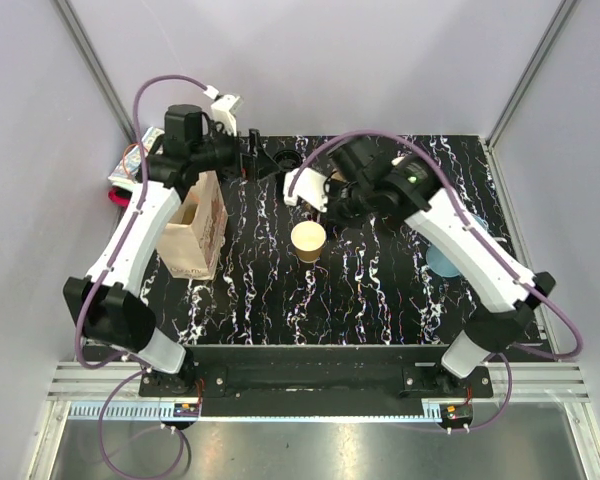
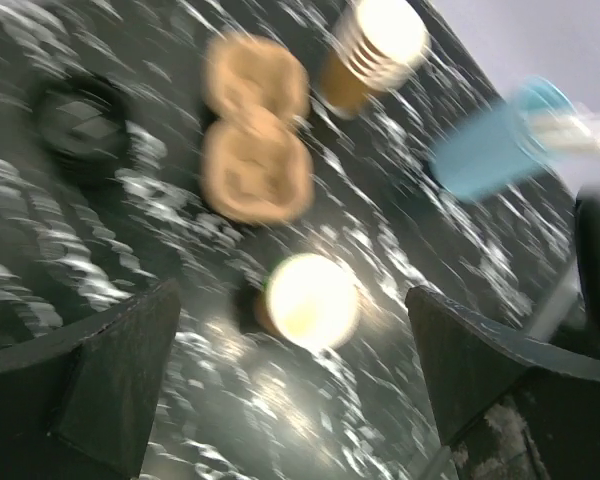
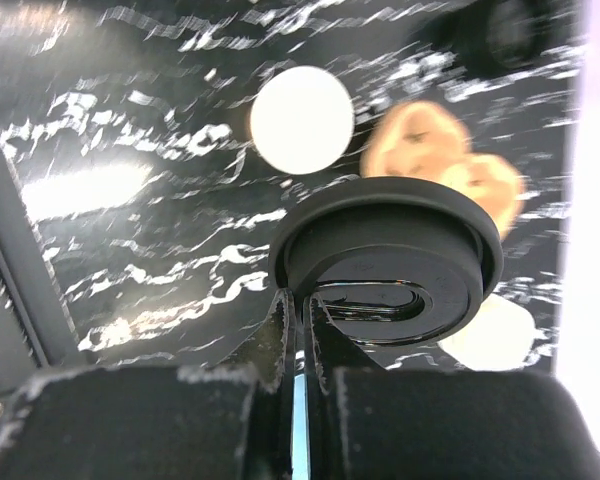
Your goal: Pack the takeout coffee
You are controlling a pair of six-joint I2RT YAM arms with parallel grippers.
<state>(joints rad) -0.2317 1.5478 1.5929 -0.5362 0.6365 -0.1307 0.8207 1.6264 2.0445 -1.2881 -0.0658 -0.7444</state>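
My right claw point(image 3: 300, 312) is pinched tight on the rim of the black lid point(image 3: 385, 250); my left claw point(image 2: 292, 340) gapes wide, empty. The brown cup point(image 1: 308, 241) stands lidless on the marbled table point(image 1: 380, 295), seemingly before my left, though that view is blurred

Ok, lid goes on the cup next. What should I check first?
1. Lid gripped: ok, right gripper is shut on its rim.
2. Cup upright and uncovered: ok.
3. Lid lined up over cup: not ok, the cup sits off to one side of it.
4. Left gripper clear of cup: ok, open and touching nothing.
5. Bag standing: ok.
6. Cup's fill level: cannot tell, glare hides it.
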